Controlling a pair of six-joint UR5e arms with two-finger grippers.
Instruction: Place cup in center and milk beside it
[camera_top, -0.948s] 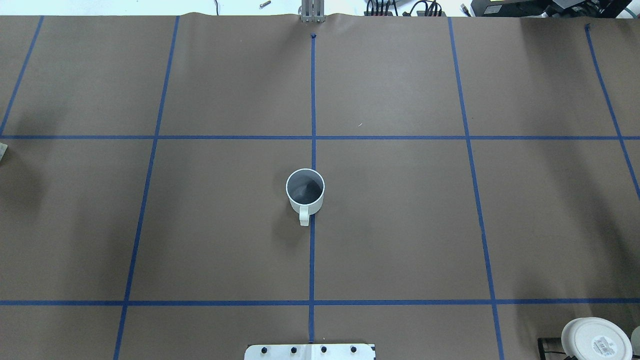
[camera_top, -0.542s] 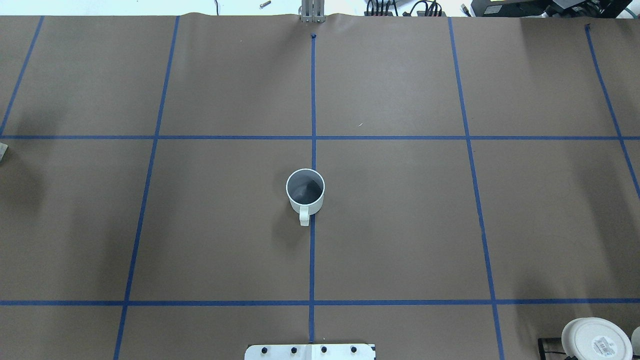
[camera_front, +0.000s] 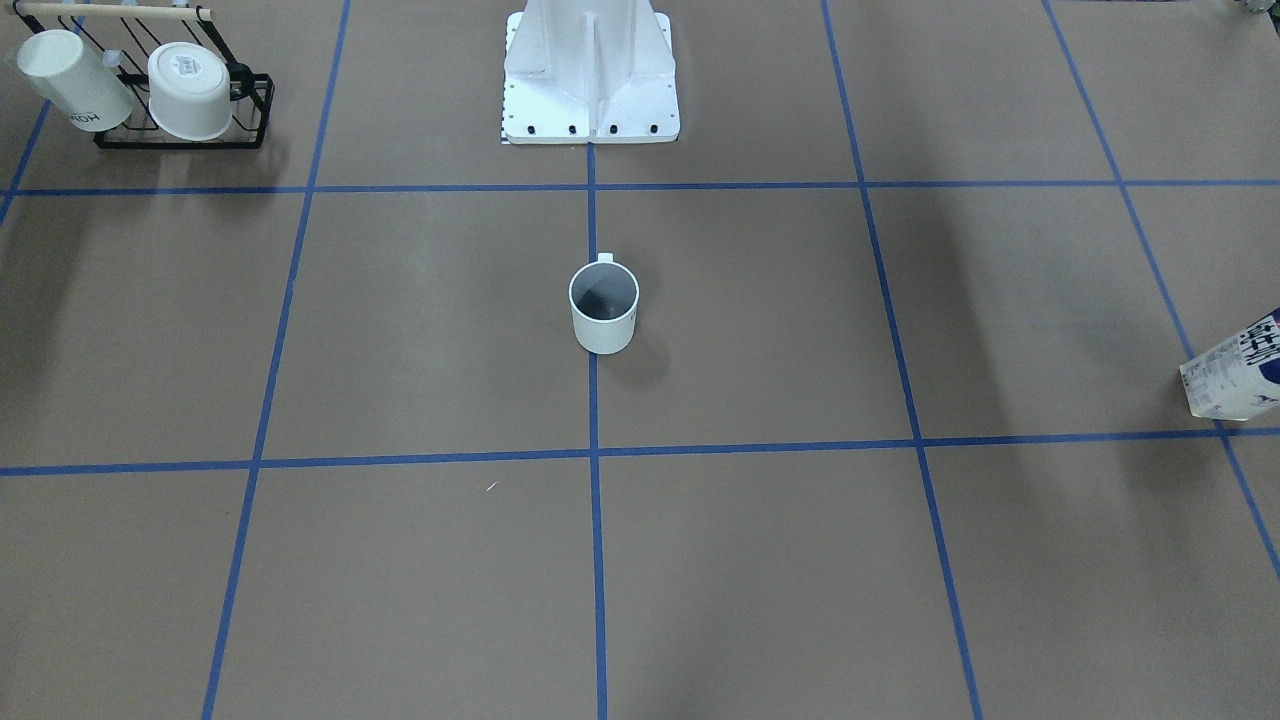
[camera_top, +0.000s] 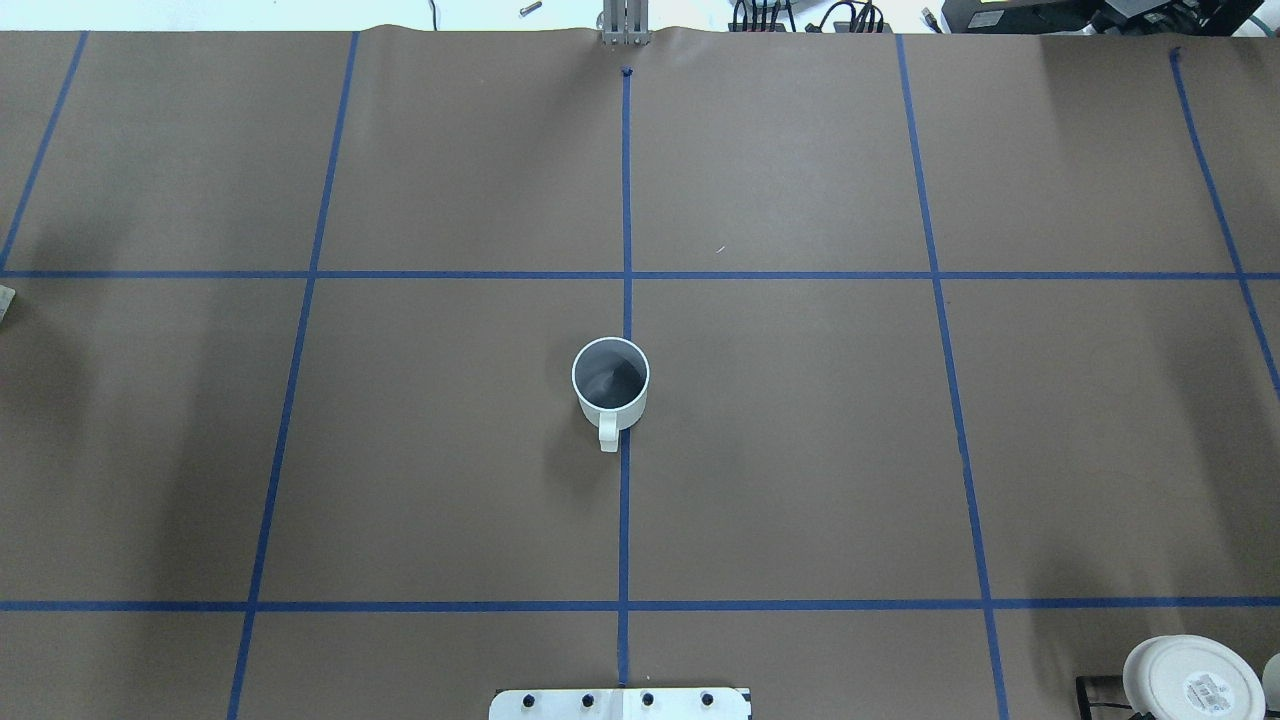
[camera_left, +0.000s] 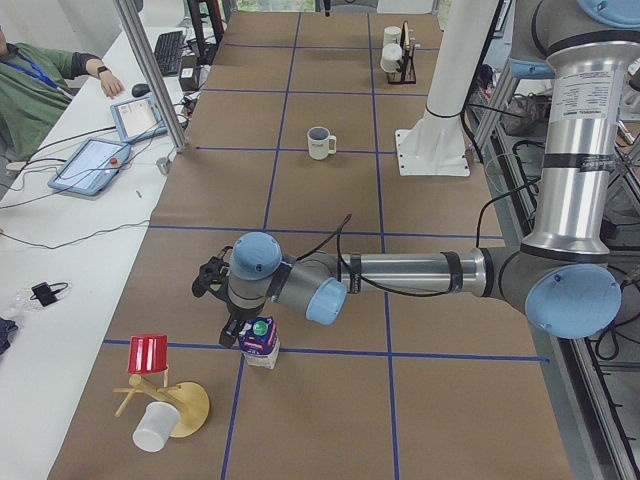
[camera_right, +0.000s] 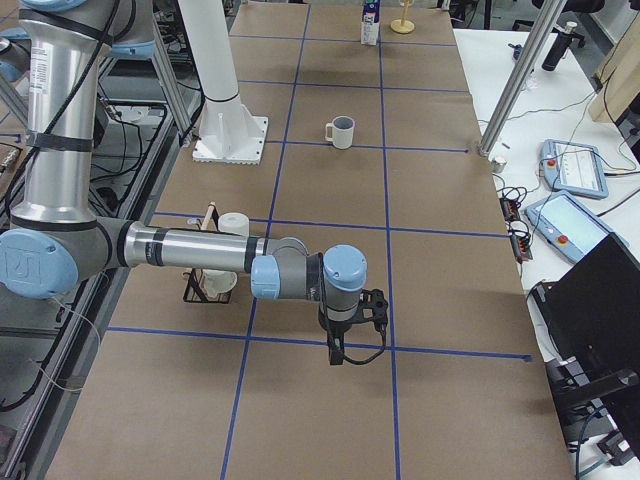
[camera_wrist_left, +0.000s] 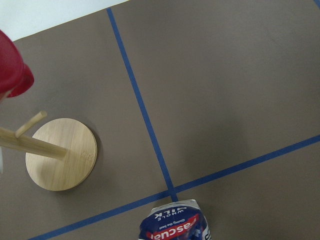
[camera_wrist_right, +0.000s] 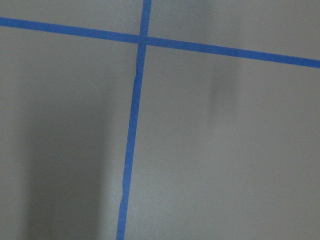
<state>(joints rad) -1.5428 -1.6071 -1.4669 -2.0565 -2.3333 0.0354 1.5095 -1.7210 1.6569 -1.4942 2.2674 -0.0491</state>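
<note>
The white cup (camera_top: 610, 385) with a dark grey inside stands upright on the center blue tape line, handle toward the robot; it also shows in the front view (camera_front: 603, 308) and both side views (camera_left: 320, 142) (camera_right: 341, 131). The milk carton (camera_left: 261, 340) stands far off at the table's left end, cut by the front view's right edge (camera_front: 1235, 370); its top shows at the bottom of the left wrist view (camera_wrist_left: 175, 225). My left gripper (camera_left: 236, 335) hangs right at the carton; I cannot tell whether it is open or shut. My right gripper (camera_right: 337, 358) points down over bare table; it is open.
A black rack with white cups (camera_front: 160, 90) stands near the robot's right side (camera_right: 215, 270). A wooden mug tree (camera_left: 165, 395) with a red cup (camera_left: 150, 355) and a white cup stands close to the milk; its base (camera_wrist_left: 60, 152) shows. The robot's pedestal (camera_front: 590, 80) is behind the cup.
</note>
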